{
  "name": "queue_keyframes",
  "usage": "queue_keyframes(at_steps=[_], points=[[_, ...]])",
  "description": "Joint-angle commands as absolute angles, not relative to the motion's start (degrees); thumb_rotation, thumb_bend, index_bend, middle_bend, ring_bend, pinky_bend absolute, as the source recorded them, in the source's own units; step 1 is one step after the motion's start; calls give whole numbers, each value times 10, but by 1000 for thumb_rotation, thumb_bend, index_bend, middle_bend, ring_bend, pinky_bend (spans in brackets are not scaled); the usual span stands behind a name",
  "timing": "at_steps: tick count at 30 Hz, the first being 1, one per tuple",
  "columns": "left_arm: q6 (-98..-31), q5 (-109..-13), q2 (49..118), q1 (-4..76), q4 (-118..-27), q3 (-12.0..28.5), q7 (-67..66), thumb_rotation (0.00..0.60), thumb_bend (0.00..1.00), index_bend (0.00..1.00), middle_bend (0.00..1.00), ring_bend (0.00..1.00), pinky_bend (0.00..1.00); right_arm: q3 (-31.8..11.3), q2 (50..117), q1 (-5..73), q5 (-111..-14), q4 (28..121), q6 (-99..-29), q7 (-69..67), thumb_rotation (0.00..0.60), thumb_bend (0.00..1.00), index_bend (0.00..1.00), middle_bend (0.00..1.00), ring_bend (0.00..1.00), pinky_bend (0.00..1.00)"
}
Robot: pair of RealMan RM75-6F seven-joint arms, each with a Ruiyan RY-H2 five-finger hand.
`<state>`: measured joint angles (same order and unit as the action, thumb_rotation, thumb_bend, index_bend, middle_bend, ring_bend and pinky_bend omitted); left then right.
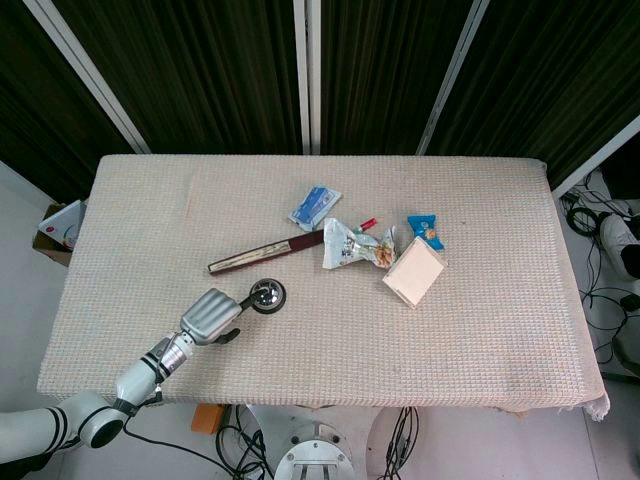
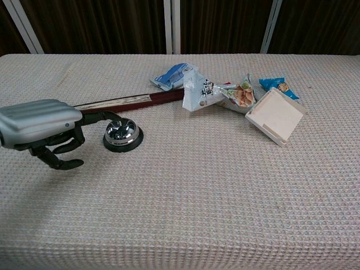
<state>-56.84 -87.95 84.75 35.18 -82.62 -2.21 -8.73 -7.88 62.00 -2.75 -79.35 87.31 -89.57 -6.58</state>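
Left hand (image 1: 207,318) at the lower left of the head view, poised beside a call bell (image 1: 266,296). The hand hovers low over the counter (image 1: 480,330), palm down, with the silver back uppermost; in the chest view the same hand (image 2: 42,128) sits at the left edge. Its dark fingers (image 2: 62,149) are curled downward and inward but grip nothing. One finger extends toward the bell (image 2: 122,135) and ends over the top of the dome, at the button; whether it touches cannot be told. This posture suits a downward press on the bell's top button rather than a grasp. The bell stands upright on its black base, left of the frame's centre, free of other objects so that the plunger is reachable from above.

Just behind the bell lies a long dark-red folded fan or ruler-like stick (image 1: 265,254), set diagonally, its upper right end meeting a crumpled snack bag (image 1: 355,245). A blue-and-white packet (image 1: 314,207) lies above the stick, a small blue sachet (image 1: 425,227) to the right, and a cream-coloured flat box (image 1: 414,272) rests tilted beside the sachet. These items cluster at centre frame, well apart from the hand. The right hand appears in neither view.
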Motion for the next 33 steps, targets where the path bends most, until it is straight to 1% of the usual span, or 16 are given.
queue_keyframes(at_steps=[1, 12, 16, 19, 22, 25, 27, 28, 29, 31, 32, 33], points=[[-583, -889, 849, 348, -824, -19, -76, 600, 329, 19, 838, 824, 834, -78, 621, -27, -794, 873, -895, -65, 600, 179, 0, 0, 0, 0], [-541, -864, 851, 352, -815, -31, -98, 600, 329, 20, 838, 823, 834, -75, 622, -28, -796, 872, -894, -64, 600, 181, 0, 0, 0, 0], [-558, -869, 844, 348, -829, -26, -98, 600, 329, 20, 837, 823, 834, -74, 623, -28, -798, 873, -896, -64, 600, 180, 0, 0, 0, 0], [-603, -888, 826, 335, -853, -23, -95, 600, 330, 20, 835, 822, 833, -71, 624, -28, -806, 873, -898, -63, 600, 181, 0, 0, 0, 0], [-673, -907, 799, 305, -878, -22, -96, 600, 329, 20, 825, 813, 828, -65, 625, -28, -817, 869, -898, -60, 600, 180, 0, 0, 0, 0], [-760, -915, 767, 255, -887, -27, -91, 600, 322, 30, 803, 797, 819, -54, 632, -28, -833, 863, -898, -54, 600, 180, 0, 0, 0, 0], [-823, -908, 751, 211, -873, -30, -72, 600, 320, 53, 773, 771, 807, -42, 640, -28, -849, 858, -899, -48, 600, 179, 0, 0, 0, 0], [-844, -903, 745, 192, -864, -34, -63, 600, 319, 64, 737, 739, 796, -37, 645, -28, -856, 855, -898, -45, 600, 179, 0, 0, 0, 0], [-867, -897, 737, 169, -850, -40, -53, 600, 319, 70, 673, 677, 775, -30, 650, -28, -865, 850, -897, -41, 600, 179, 0, 0, 0, 0], [-891, -887, 728, 136, -827, -53, -50, 600, 319, 72, 471, 457, 677, -21, 657, -27, -877, 840, -894, -32, 600, 179, 0, 0, 0, 0], [-904, -879, 727, 116, -814, -59, -55, 600, 310, 72, 305, 277, 573, -17, 663, -26, -885, 830, -894, -23, 600, 179, 0, 0, 0, 0], [-916, -872, 729, 101, -803, -60, -62, 553, 284, 74, 152, 133, 450, -14, 667, -25, -890, 821, -895, -15, 600, 179, 0, 0, 0, 0]])
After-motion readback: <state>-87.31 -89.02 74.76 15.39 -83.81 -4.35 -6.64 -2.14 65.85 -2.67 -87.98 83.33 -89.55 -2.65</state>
